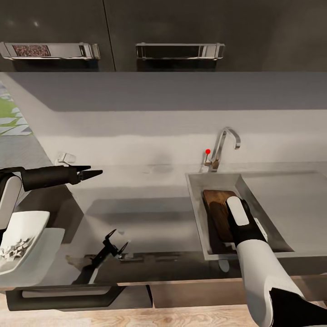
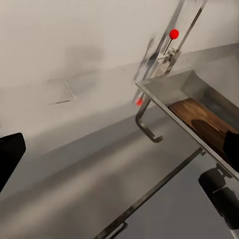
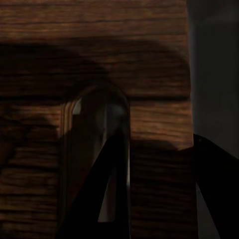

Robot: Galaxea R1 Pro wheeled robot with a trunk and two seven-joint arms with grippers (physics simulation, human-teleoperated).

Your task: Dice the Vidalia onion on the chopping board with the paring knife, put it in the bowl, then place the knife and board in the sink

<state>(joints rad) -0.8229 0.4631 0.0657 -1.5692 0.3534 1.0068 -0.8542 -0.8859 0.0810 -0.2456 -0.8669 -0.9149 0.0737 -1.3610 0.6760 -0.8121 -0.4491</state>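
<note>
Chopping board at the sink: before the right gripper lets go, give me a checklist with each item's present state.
1. chopping board inside the sink basin: ok, it lies within the walls.
2. Right gripper at the board's handle hole: ok, one finger reaches through the slot.
3. Board resting flat on the basin floor: cannot tell, the right arm covers its near end.
4. Paring knife already in the sink: cannot tell, none can be made out.
5. Diced onion in the bowl: ok, pale pieces lie in it.
6. Left gripper clear of the sink: ok, over the countertop, holding nothing.
</note>
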